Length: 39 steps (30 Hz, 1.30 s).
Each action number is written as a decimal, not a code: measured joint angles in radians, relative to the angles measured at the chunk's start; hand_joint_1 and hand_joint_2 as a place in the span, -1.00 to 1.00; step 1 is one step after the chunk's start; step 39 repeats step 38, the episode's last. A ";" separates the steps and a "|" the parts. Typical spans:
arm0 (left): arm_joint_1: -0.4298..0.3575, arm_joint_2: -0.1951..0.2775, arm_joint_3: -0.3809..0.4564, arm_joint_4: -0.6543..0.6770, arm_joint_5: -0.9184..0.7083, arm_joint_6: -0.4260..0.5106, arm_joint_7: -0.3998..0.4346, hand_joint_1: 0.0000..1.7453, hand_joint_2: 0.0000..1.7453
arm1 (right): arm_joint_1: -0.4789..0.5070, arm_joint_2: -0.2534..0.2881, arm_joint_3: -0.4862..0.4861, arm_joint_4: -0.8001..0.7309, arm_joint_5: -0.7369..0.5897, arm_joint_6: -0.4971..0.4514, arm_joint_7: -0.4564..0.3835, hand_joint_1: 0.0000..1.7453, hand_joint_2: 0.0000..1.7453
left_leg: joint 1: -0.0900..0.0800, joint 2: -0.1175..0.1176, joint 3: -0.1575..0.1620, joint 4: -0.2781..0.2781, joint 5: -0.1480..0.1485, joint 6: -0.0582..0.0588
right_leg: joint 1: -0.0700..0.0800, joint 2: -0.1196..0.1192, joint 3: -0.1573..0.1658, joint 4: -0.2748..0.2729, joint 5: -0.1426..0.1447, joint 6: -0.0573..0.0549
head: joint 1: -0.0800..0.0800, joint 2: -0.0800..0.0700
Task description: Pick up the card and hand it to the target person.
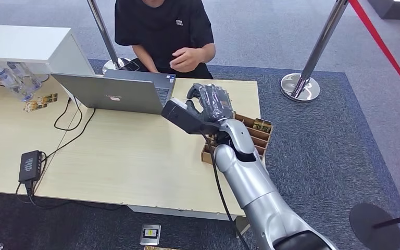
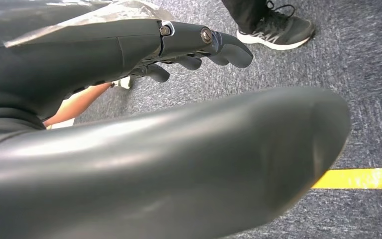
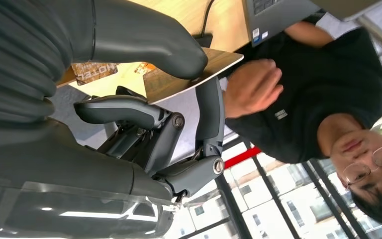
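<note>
Right wrist view shows the right hand [image 3: 144,99] pinching the card [image 3: 189,74] between thumb and fingers above the tabletop [image 1: 135,156], just short of the person's hand [image 3: 251,87]; so shallow a pinch could drop it if released early.
</note>
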 joint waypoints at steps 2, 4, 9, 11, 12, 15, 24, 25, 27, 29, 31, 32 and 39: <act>0.000 0.000 -0.003 0.000 -0.002 0.000 0.001 -1.00 -1.00 | -0.003 0.005 0.000 0.016 0.008 -0.036 0.007 1.00 1.00 | 0.000 0.000 0.000 0.000 0.000 0.000 | 0.000 0.000 0.000 0.000 0.000 0.000 | 0.000 0.000; 0.000 -0.001 -0.005 0.000 -0.002 0.000 0.002 -1.00 -1.00 | -0.005 0.007 0.002 0.029 0.009 -0.064 0.010 1.00 1.00 | 0.000 0.000 0.000 0.000 0.000 0.000 | 0.000 0.000 0.000 0.000 0.000 0.000 | 0.000 0.000; 0.000 -0.002 -0.009 0.000 -0.002 0.001 0.004 -1.00 -1.00 | -0.005 0.013 0.011 0.059 -0.006 -0.124 0.010 0.92 1.00 | 0.000 0.000 0.000 0.000 0.000 0.000 | 0.000 0.000 0.000 0.000 0.000 0.000 | 0.000 0.000; 0.000 -0.002 -0.011 0.000 -0.002 0.001 0.007 -1.00 -1.00 | -0.006 0.014 0.017 0.071 -0.015 -0.144 0.009 0.79 1.00 | 0.000 0.000 0.000 0.000 0.000 0.000 | 0.000 0.000 0.000 0.000 0.000 0.000 | 0.000 0.000; 0.000 -0.002 -0.012 0.000 -0.002 0.002 0.008 -1.00 -1.00 | -0.006 0.015 0.020 0.076 -0.019 -0.152 0.009 0.74 1.00 | 0.000 0.000 0.000 0.000 0.000 0.000 | 0.000 0.000 0.000 0.000 0.000 0.000 | 0.000 0.000; 0.000 -0.002 -0.012 0.000 -0.002 0.002 0.012 -1.00 -1.00 | -0.010 0.015 0.033 0.094 -0.031 -0.165 0.012 0.64 1.00 | 0.000 0.000 0.000 0.000 0.000 0.000 | 0.000 0.000 0.000 0.000 0.000 0.000 | 0.000 0.000; 0.000 -0.002 -0.013 0.000 -0.001 0.003 0.017 -1.00 -1.00 | -0.029 0.015 0.075 0.161 -0.049 -0.173 0.044 -1.00 -1.00 | 0.000 0.000 0.000 0.000 0.000 0.000 | 0.000 0.000 0.000 0.000 0.000 0.000 | 0.000 0.000; 0.000 -0.002 -0.013 0.000 -0.001 0.003 0.017 -1.00 -1.00 | -0.030 0.015 0.080 0.170 -0.048 -0.173 0.050 -1.00 -1.00 | 0.000 0.000 0.000 0.000 0.000 0.000 | 0.000 0.000 0.000 0.000 0.000 0.000 | 0.000 0.000; 0.000 -0.002 -0.013 0.000 -0.002 0.004 0.018 -1.00 -1.00 | -0.034 0.015 0.087 0.188 -0.044 -0.178 0.064 -1.00 -1.00 | 0.000 0.000 0.000 0.000 0.000 0.000 | 0.000 0.000 0.000 0.000 0.000 0.000 | 0.000 0.000; 0.000 -0.002 -0.013 0.000 -0.002 0.005 0.019 -1.00 -1.00 | -0.036 0.015 0.092 0.204 -0.040 -0.188 0.076 -1.00 -1.00 | 0.000 0.000 0.000 0.000 0.000 0.000 | 0.000 0.000 0.000 0.000 0.000 0.000 | 0.000 0.000; 0.000 -0.002 -0.013 0.000 -0.003 0.006 0.020 -1.00 -1.00 | -0.037 0.015 0.095 0.216 -0.036 -0.197 0.082 -1.00 -1.00 | 0.000 0.000 0.000 0.000 0.000 0.000 | 0.000 0.000 0.000 0.000 0.000 0.000 | 0.000 0.000; 0.000 -0.002 -0.013 0.000 -0.003 0.006 0.020 -1.00 -1.00 | -0.037 0.015 0.095 0.222 -0.033 -0.203 0.083 -1.00 -1.00 | 0.000 0.000 0.000 0.000 0.000 0.000 | 0.000 0.000 0.000 0.000 0.000 0.000 | 0.000 0.000; 0.000 -0.002 -0.013 0.000 0.000 0.008 0.023 -1.00 -1.00 | -0.035 0.008 0.092 0.241 -0.006 -0.279 0.081 -1.00 -1.00 | 0.000 0.000 0.000 0.000 0.000 0.000 | 0.000 0.000 0.000 0.000 0.000 0.000 | 0.000 0.000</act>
